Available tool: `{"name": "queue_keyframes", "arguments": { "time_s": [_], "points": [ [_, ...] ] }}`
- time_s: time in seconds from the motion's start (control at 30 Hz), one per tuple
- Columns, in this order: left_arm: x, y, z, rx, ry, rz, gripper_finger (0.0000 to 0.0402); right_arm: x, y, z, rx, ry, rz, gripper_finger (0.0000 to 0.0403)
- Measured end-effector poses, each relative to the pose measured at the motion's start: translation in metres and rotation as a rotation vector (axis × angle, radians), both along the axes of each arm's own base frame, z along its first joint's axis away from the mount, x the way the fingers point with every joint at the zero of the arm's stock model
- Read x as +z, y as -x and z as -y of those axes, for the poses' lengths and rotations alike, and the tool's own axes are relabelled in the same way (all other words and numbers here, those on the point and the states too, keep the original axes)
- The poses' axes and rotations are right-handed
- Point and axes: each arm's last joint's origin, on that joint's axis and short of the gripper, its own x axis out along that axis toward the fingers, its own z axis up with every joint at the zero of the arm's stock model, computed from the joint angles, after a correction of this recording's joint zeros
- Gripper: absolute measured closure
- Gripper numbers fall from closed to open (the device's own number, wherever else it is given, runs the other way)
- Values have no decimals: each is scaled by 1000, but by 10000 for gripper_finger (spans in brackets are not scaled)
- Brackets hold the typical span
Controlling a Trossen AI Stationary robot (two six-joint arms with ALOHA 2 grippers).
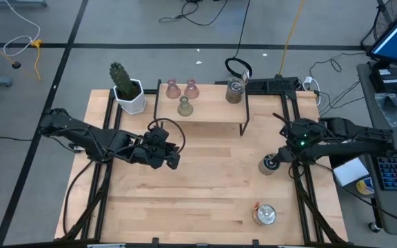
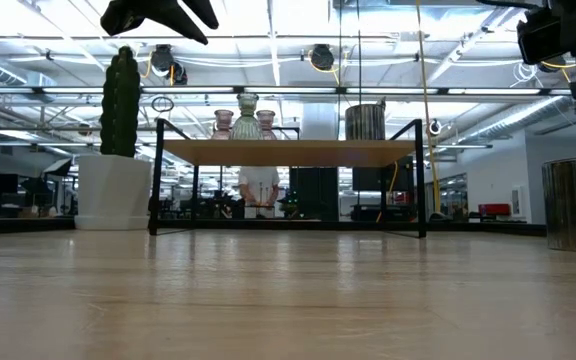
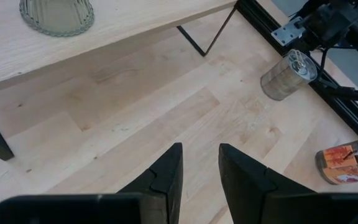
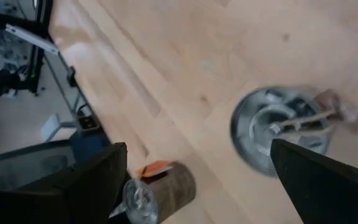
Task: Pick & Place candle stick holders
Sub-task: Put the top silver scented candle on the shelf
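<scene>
Beneath the wide-open right hand [image 4: 197, 180], one silver holder [image 4: 284, 127] stands upright; another [image 1: 265, 214] stands nearby.

Two pale pink holders [image 1: 182, 87], one olive-green holder [image 1: 185, 106], silver holders [image 1: 268, 164], green cactus [image 1: 122, 79].

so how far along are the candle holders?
Done: two pink holders, the green one and one silver holder sit on the shelf. In hand: nothing; open right claw hovers over a silver holder. Left: that one and another.
</scene>
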Motion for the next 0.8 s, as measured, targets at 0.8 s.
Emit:
{"name": "queue_keyframes", "arguments": {
  "time_s": [0.8],
  "points": [
    [-11, -9, 28, -174, -283, -61, 298, 81, -37, 9, 256, 369, -391, 14]
  ]
}}
